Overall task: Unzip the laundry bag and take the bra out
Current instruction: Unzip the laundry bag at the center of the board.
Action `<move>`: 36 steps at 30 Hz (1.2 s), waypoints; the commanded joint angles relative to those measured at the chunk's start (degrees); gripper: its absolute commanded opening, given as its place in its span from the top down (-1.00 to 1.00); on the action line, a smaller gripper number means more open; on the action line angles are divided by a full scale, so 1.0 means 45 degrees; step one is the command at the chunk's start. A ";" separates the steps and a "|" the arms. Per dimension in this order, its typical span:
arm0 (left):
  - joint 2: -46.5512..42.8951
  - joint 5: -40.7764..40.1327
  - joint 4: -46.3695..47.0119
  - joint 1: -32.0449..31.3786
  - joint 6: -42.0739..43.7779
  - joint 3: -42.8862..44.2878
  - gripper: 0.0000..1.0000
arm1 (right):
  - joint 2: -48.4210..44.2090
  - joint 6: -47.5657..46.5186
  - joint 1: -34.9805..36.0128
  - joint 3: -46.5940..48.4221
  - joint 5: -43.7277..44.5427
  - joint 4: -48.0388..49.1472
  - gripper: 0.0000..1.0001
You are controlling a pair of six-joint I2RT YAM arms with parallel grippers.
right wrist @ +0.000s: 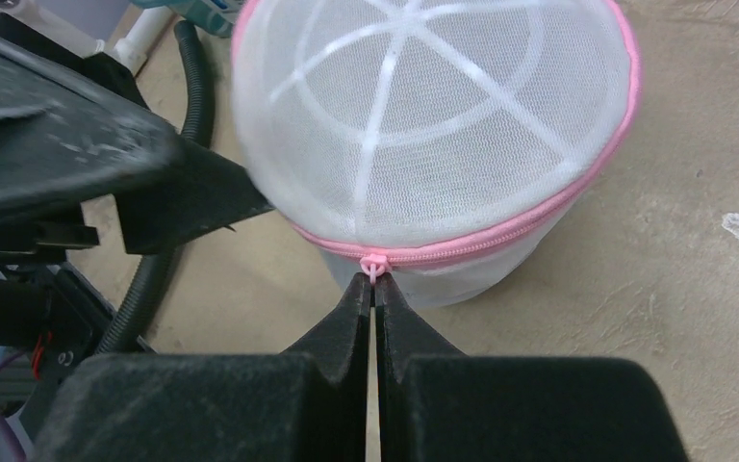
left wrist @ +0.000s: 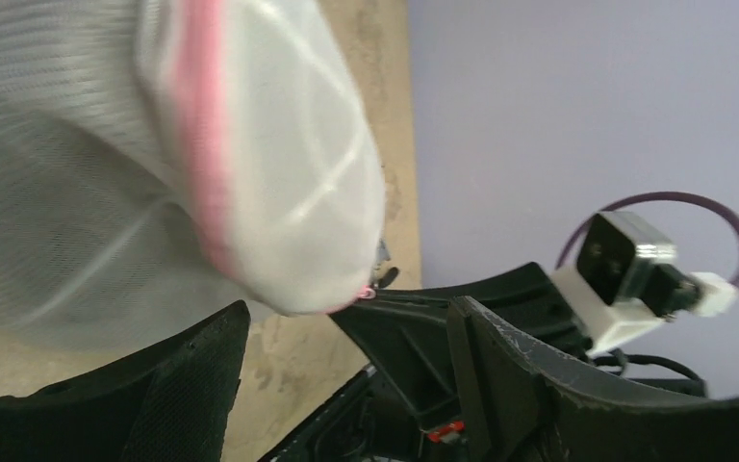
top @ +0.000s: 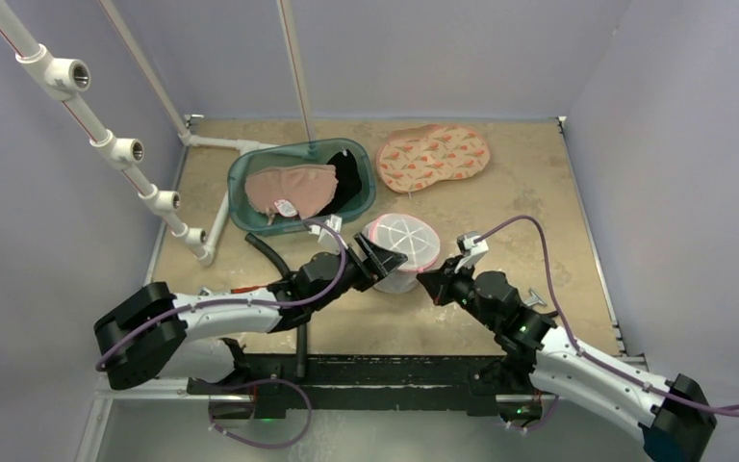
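The white mesh laundry bag stands upright mid-table, a round drum with a pink zipper around its top. It is zipped shut, and the bra inside does not show. My right gripper is at the bag's near side, shut on the pink zipper pull; its jaws are pressed together. My left gripper is open against the bag's left side. In the left wrist view the bag bulges just above the spread fingers, and the right gripper's tip meets the pull.
A teal basin at the back holds pinkish and black garments. A watermelon-print pad lies to its right. A black corrugated hose runs by the left arm. A white pipe frame stands at the left.
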 commanded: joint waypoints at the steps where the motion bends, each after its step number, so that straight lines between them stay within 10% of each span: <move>1: 0.0183 -0.0408 -0.0503 -0.0220 -0.1211 0.0141 -0.46 | 0.0039 -0.0364 0.0024 0.0592 -0.0251 0.0479 1.00; 23: 0.1868 -0.1269 -0.0748 -0.0186 -0.1144 0.1446 -0.08 | 0.0269 -0.0558 0.0199 0.0745 -0.0974 0.0873 1.00; 36: 0.0227 -0.1704 -0.1403 0.0273 -0.0257 0.1086 0.98 | -0.0340 -0.0789 0.0236 0.0926 -0.0823 0.0085 1.00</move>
